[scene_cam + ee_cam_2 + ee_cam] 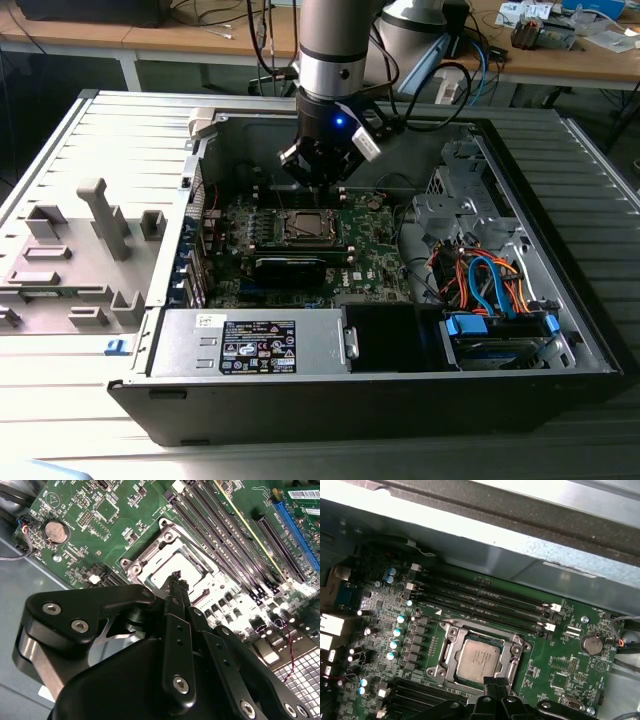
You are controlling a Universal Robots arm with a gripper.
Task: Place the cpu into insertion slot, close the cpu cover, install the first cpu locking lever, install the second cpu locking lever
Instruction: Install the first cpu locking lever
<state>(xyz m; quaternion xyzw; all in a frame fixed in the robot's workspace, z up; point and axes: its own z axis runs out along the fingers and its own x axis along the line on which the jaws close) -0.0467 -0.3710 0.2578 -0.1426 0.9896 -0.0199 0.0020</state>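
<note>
We held the black pincer point(176, 580), fingertips together and empty, just above the silver-grey square cpu point(477, 661) seated in the metal-rimmed insertion slot point(451, 652), presumably for cover work.

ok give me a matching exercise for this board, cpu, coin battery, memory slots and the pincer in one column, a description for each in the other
Things:
1 cpu
2 coin battery
3 memory slots
4 pincer

Descriptions:
a long dark parallel rows
b closed, at the edge of the insertion slot
c round and silvery, on the green board
d flat grey square seated in the insertion slot

Pairs: 1-d, 2-c, 3-a, 4-b
</note>
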